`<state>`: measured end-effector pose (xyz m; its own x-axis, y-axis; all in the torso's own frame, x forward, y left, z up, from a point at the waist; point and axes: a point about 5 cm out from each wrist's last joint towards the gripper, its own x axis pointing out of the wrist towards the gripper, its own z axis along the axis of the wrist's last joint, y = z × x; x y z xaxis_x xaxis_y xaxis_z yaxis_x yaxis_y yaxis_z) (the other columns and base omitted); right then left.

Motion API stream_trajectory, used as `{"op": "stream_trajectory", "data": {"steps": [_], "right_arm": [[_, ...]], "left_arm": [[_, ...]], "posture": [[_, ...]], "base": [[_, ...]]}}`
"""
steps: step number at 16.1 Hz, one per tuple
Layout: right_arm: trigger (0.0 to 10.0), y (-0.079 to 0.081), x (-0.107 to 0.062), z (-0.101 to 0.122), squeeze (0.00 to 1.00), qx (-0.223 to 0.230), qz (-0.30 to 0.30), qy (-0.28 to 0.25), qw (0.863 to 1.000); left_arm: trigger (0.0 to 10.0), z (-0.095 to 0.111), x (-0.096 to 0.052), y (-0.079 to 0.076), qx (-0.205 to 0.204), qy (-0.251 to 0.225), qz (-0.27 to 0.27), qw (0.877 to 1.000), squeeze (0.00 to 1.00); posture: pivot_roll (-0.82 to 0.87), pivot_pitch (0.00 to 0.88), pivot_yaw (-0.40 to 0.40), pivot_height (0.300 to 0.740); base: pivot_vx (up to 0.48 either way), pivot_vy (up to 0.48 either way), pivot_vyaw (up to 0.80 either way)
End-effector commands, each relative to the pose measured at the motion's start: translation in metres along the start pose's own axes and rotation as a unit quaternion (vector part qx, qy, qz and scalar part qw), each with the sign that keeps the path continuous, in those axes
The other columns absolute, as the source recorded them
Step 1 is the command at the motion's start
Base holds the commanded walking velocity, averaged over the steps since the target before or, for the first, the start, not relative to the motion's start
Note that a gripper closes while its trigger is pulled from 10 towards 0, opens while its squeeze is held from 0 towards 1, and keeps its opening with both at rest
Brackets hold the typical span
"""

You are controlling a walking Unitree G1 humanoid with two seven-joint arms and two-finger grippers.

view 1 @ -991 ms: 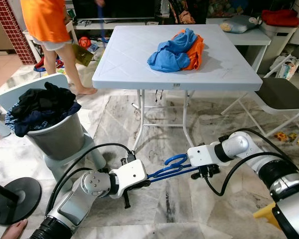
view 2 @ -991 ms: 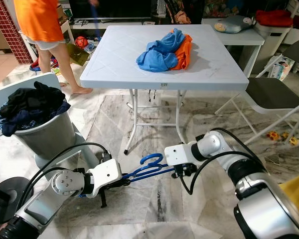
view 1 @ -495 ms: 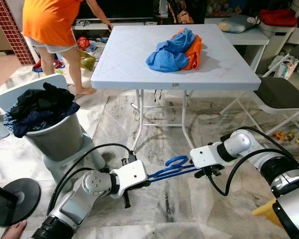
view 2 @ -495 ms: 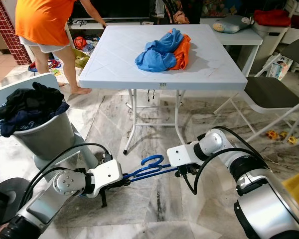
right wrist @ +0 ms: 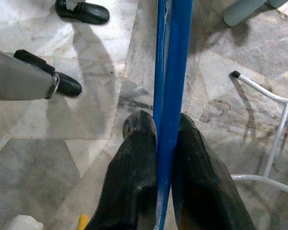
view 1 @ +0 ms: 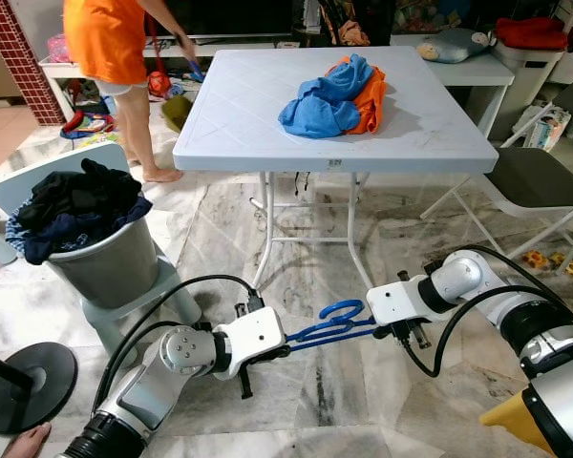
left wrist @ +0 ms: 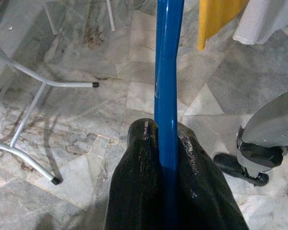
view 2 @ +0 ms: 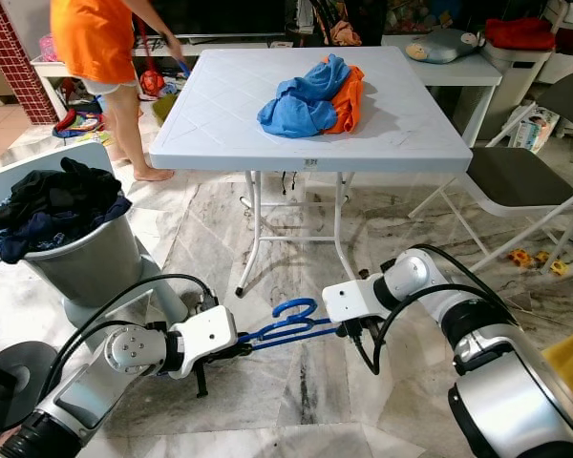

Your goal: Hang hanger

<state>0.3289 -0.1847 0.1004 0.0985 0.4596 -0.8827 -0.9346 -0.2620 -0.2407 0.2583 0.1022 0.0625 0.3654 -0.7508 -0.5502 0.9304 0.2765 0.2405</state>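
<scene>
The blue hanger [view 1: 332,322] hangs low over the floor in front of the white desk [view 1: 231,124], the left pincer [view 1: 285,345] clamped on one end and the right pincer [view 1: 382,329] on the other. This looks like the carrying step; next it probably must be lifted to a rail, which I cannot make out
</scene>
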Motion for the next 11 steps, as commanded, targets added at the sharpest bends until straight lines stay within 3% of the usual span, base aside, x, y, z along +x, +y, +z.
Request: {"op": "stream_trajectory", "data": {"steps": [1, 7, 8, 11], "right_arm": [[0.0, -0.0033, -0.0044, 0.0001, 0.00, 0.000, -0.008, -0.002, 1.000], [0.0, -0.0021, -0.0046, -0.0026, 0.00, 0.006, -0.011, 0.002, 1.000], [0.0, -0.0019, -0.0047, -0.0034, 0.00, 0.006, -0.012, 0.006, 1.000], [0.0, -0.0021, -0.0048, -0.0046, 0.00, 0.006, -0.016, 0.012, 1.000]], "left_arm": [[10.0, 0.0026, -0.0007, 0.0045, 0.012, 0.000, 0.004, 1.000, 0.00], [10.0, 0.0019, -0.0002, 0.0044, 0.013, 0.002, 0.007, 1.000, 0.00], [10.0, 0.0012, -0.0001, 0.0058, 0.009, 0.002, 0.014, 1.000, 1.00], [10.0, 0.0045, 0.0005, 0.0063, 0.001, -0.016, 0.026, 1.000, 1.00]], "posture": [[-0.08, 0.000, 0.008, 0.740], [-0.08, 0.000, 0.009, 0.740], [-0.07, 0.000, 0.007, 0.740], [-0.07, 0.000, 0.005, 0.740]], "base": [[0.000, 0.000, 0.00], [0.000, 0.000, 0.00], [0.000, 0.000, 0.00], [0.000, 0.000, 0.00]]}}
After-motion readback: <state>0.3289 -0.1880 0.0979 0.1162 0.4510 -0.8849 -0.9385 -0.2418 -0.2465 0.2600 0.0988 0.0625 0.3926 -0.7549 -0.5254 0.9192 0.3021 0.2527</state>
